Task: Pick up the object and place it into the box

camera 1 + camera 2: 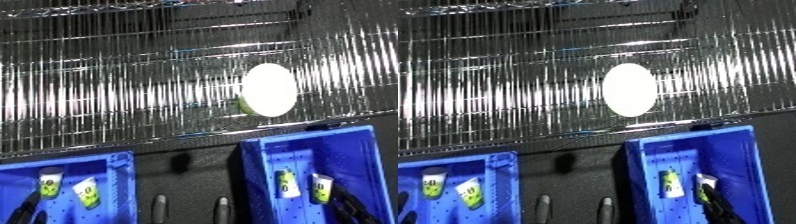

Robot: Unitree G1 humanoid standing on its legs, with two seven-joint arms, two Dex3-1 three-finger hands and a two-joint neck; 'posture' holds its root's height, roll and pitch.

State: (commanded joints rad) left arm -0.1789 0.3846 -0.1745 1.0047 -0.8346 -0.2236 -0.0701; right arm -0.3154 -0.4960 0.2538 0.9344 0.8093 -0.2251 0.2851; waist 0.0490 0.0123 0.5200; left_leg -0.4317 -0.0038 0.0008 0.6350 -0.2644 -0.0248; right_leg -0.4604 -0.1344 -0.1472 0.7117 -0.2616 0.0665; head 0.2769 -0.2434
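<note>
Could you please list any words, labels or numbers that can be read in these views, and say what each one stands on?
None can be read.
Cups in the left bin: green and dark print on two cups, too blurred to read.
Cups in the right bin: similar print on two cups, also unreadable.
White disc on the wire shelf: no marking visible.

No readable text, brand, number or sign anywhere; only blurred green and dark markings on the small white cups (51,184) in the left blue bin (120,172) and right blue bin (258,165); too indistinct to decipher.
</note>
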